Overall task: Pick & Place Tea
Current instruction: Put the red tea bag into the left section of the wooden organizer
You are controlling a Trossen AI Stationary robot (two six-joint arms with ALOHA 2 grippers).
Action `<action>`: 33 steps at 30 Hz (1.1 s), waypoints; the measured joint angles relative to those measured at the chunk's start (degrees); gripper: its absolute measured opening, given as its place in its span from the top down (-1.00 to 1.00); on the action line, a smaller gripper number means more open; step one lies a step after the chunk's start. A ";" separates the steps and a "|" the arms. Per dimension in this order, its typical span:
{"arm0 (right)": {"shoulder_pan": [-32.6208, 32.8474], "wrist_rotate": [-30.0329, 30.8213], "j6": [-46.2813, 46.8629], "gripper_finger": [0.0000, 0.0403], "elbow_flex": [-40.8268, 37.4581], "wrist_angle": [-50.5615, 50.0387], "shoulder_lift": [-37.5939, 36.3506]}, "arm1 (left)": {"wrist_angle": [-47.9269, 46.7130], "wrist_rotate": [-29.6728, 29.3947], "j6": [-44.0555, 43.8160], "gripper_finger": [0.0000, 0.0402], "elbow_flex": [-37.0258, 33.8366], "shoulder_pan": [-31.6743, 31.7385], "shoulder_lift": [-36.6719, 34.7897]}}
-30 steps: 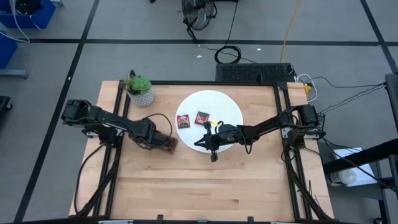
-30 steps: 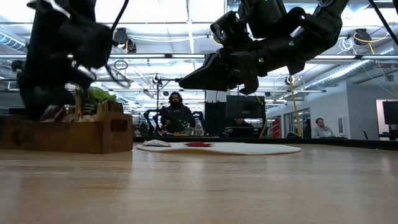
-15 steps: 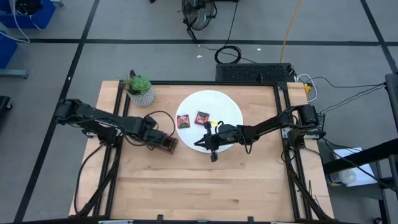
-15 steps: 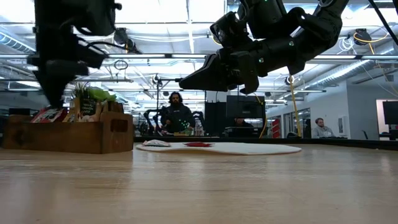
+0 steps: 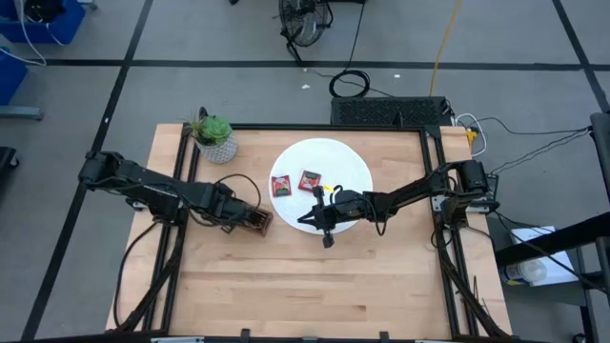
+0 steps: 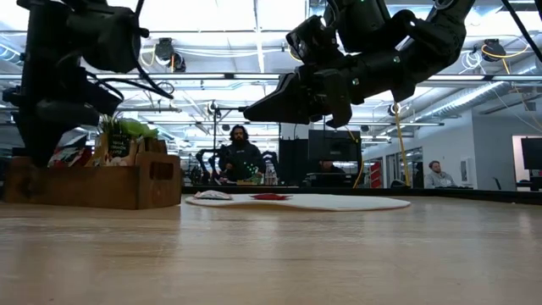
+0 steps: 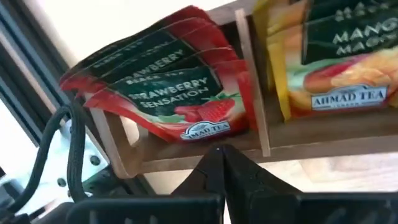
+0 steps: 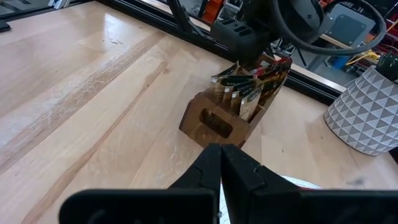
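Jaws together and empty on both grippers. Left gripper (image 7: pixel 221 152): poised over the wooden tray (image 5: pixel 254 220), fingertips pressed tip to tip above its end compartment. Right gripper (image 5: pixel 303 222): raised at the near edge of the white disc (image 5: pixel 348 162), pointing toward the tray. Tea: red sachets (image 7: pixel 180 93) upright in the end compartment; yellow sachets (image 7: pixel 329 56) in the next one; two red sachets (image 5: pixel 280 186) flat on the disc. Potted plant (image 5: pixel 215 139): at the table's far left corner.
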 joint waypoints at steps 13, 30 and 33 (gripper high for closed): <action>0.00 0.00 0.02 1.00 0.00 0.04 0.00 | -1.32 0.09 0.85 1.00 0.99 0.51 -1.73; -0.02 0.00 -0.39 1.00 0.00 0.00 0.00 | 6.36 4.18 -1.88 1.00 -6.10 3.05 -1.92; -0.02 0.00 -0.39 1.00 0.00 0.00 0.00 | 7.48 -0.40 -2.37 0.99 -6.28 3.32 -1.81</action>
